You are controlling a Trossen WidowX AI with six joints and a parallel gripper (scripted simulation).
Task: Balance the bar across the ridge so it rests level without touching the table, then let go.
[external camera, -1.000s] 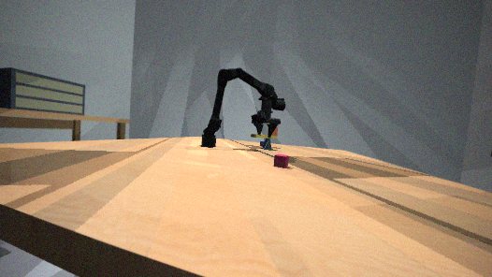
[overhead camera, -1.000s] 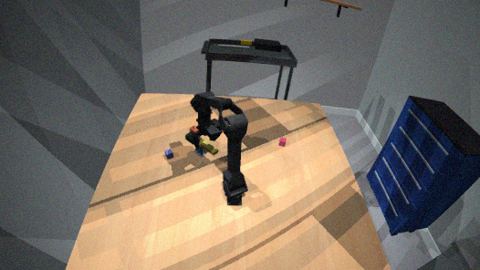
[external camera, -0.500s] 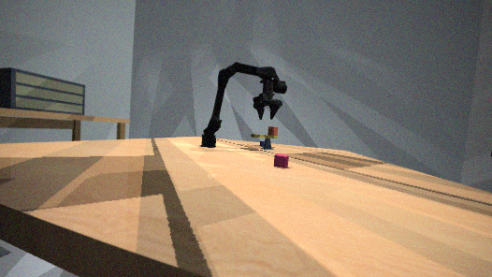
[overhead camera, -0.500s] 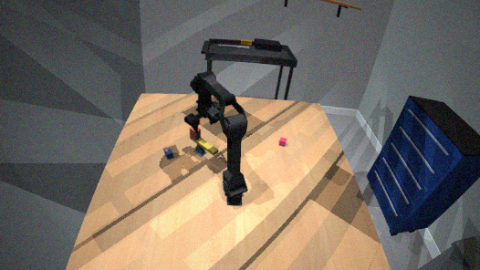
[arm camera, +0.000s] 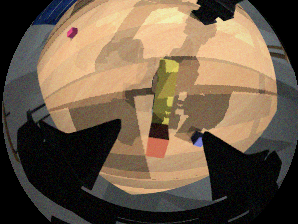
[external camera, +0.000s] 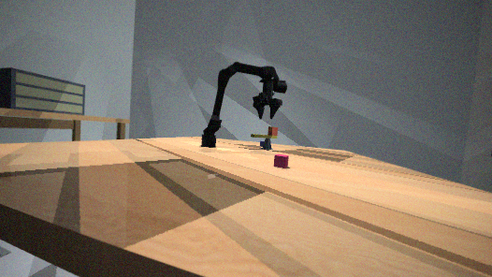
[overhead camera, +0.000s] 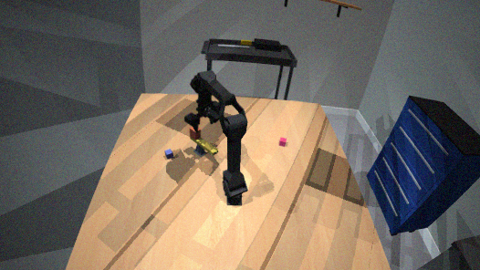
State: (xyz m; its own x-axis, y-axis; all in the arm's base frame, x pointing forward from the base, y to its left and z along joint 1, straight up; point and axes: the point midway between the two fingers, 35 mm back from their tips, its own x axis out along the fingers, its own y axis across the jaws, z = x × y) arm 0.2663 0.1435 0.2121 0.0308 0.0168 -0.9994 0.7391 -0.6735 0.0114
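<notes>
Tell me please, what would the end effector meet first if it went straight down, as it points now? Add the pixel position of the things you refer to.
Probably the red block (overhead camera: 195, 133) (external camera: 273, 131) (arm camera: 157, 147) on one end of the yellow bar (overhead camera: 207, 146) (external camera: 259, 136) (arm camera: 165, 92), below the open end effector (overhead camera: 204, 124) (external camera: 267, 117) (arm camera: 164, 129); depth is unclear, so the fingers might pass beside it.
</notes>
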